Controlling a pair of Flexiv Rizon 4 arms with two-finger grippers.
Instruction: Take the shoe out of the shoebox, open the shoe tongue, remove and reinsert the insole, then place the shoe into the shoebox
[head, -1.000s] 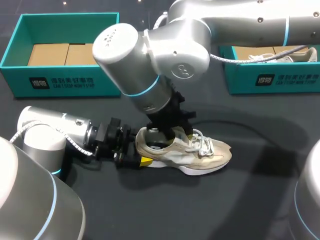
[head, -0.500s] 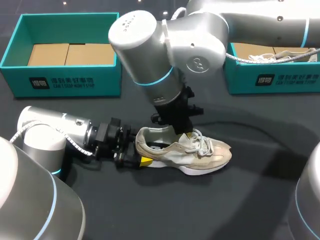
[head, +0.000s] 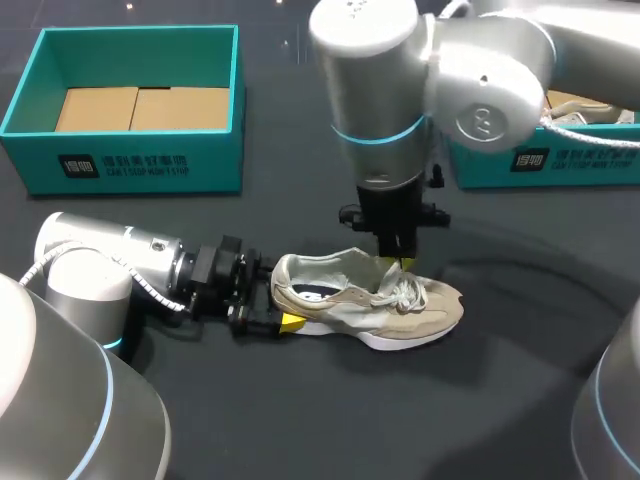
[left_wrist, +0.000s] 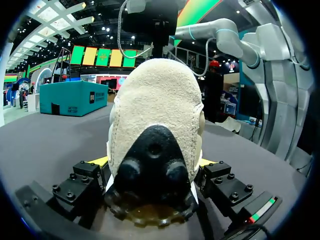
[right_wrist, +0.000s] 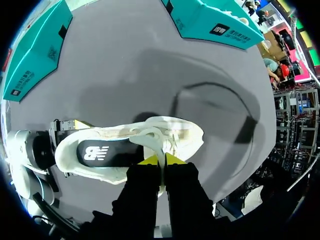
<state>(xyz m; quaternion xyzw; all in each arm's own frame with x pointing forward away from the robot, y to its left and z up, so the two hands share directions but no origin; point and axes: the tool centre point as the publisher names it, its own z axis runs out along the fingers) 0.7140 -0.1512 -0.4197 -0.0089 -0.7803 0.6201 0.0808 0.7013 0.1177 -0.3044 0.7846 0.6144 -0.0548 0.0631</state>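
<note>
Clamping shoe (head: 380, 310) heel, left hand (left_wrist: 154, 165) lies low | right hand (right_wrist: 160, 161) vertical, clenched over tongue (right_wrist: 152, 136)

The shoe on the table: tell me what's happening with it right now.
The shoe sits on its sole on the dark table. The left hand clamps the heel from both sides, which steadies the shoe. The right hand is above the shoe with its fingers pinched on the tongue by the laces, apparently to open it. The dark insole is inside the shoe, not yet removed.
</note>
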